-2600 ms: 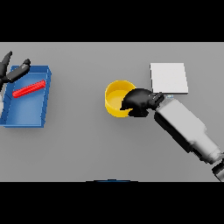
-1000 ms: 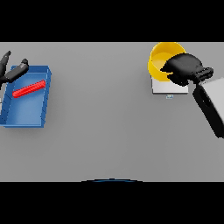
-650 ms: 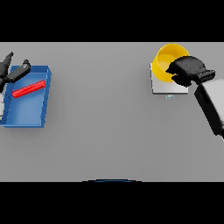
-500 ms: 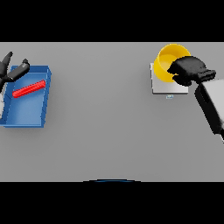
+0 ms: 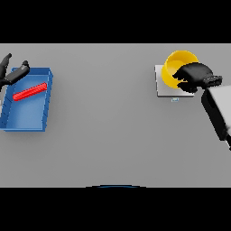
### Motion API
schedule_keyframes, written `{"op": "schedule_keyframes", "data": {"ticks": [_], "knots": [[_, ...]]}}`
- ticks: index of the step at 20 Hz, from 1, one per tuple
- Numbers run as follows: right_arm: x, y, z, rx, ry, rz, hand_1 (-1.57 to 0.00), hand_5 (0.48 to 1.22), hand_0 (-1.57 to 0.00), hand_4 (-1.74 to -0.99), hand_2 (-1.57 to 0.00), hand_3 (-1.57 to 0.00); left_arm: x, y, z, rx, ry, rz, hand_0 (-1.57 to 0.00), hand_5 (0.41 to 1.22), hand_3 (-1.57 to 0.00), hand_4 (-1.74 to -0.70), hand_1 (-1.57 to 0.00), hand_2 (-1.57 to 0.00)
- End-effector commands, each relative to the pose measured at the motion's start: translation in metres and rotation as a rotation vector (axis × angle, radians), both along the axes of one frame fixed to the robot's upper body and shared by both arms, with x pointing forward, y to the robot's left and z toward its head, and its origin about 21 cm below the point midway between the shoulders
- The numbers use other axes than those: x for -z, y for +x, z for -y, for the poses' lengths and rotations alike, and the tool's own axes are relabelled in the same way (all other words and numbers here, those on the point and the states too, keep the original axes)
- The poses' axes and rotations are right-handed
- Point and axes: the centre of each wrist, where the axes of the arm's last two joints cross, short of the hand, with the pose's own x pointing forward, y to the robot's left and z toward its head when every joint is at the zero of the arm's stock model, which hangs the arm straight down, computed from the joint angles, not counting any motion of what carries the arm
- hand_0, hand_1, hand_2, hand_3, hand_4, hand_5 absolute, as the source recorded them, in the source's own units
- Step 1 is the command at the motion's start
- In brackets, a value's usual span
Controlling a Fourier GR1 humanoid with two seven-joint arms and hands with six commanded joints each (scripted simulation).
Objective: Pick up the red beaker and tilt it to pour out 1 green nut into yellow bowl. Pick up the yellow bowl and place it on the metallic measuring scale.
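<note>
The yellow bowl (image 5: 174, 66) sits over the metallic measuring scale (image 5: 163, 85) at the far right, roughly upright. My right hand (image 5: 195, 76) grips the bowl's near right rim, fingers curled over it. At the far left a red beaker (image 5: 30, 92) lies on its side inside a blue tray (image 5: 25, 121). My left hand (image 5: 11, 73) hovers at the tray's far left corner with fingers spread, holding nothing. No green nut shows in the bowl from here.
The blue tray's raised walls surround the beaker. A small display tab (image 5: 175, 99) juts from the scale's near edge. Grey tabletop (image 5: 103, 117) stretches between tray and scale.
The right hand carried the bowl from the table's middle up and right onto the scale, then settled it slightly. The left hand shifted only a little.
</note>
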Motion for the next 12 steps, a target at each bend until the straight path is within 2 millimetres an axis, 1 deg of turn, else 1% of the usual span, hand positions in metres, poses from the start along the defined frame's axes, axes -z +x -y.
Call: {"op": "schedule_keyframes", "data": {"ticks": [1,2,3,4,6,7,9,12], "knots": [[-0.0031,0.0013,-0.0002,0.008,0.017,-0.008,-1.12,1.074,-1.33,-1.592,-1.01,-0.82,0.0005,0.0017,0.0028,0.004,-0.003,-0.002,0.00,0.774,0.00,-0.84,0.00,0.00],[-0.0027,0.0025,-0.0007,0.021,0.034,-0.017,-0.96,1.014,-1.15,-1.559,-0.85,-0.69,0.0015,0.0009,0.0031,0.001,-0.003,0.000,0.00,0.771,0.00,-0.83,0.00,0.00],[-0.0024,0.0016,0.0009,0.035,0.047,-0.033,-0.81,0.965,-0.95,-1.535,-0.71,-0.58,0.0046,0.0010,0.0034,-0.001,-0.012,-0.007,0.00,0.768,0.00,-0.83,0.00,0.00],[-0.0016,0.0026,-0.0024,0.045,0.057,-0.041,-0.67,0.923,-0.76,-1.513,-0.58,-0.48,0.0033,0.0030,0.0040,0.001,-0.015,-0.002,0.00,0.764,0.00,-0.84,0.00,0.00],[-0.0016,0.0030,-0.0031,0.044,0.066,-0.058,-0.46,0.863,-0.48,-1.485,-0.38,-0.32,0.0018,-0.0003,0.0021,0.009,-0.014,0.005,0.00,0.760,0.00,-0.84,0.00,0.00],[-0.0008,0.0022,0.0007,0.041,0.060,-0.062,-0.38,0.847,-0.39,-1.476,-0.30,-0.26,0.0044,-0.0017,0.0007,0.004,-0.010,-0.005,0.00,0.754,0.00,-0.83,0.00,0.00],[-0.0015,0.0037,-0.0033,0.027,0.044,-0.062,-0.24,0.824,-0.25,-1.448,-0.19,-0.16,0.0015,-0.0009,0.0025,0.000,-0.013,-0.002,0.00,0.750,0.00,-0.83,0.00,0.00],[-0.0004,0.0035,-0.0017,0.037,0.013,-0.075,-0.12,0.804,-0.13,-1.409,-0.10,-0.08,0.0014,0.0002,0.0044,-0.003,-0.011,0.002,0.00,0.755,0.00,-0.84,0.00,0.00]]}}
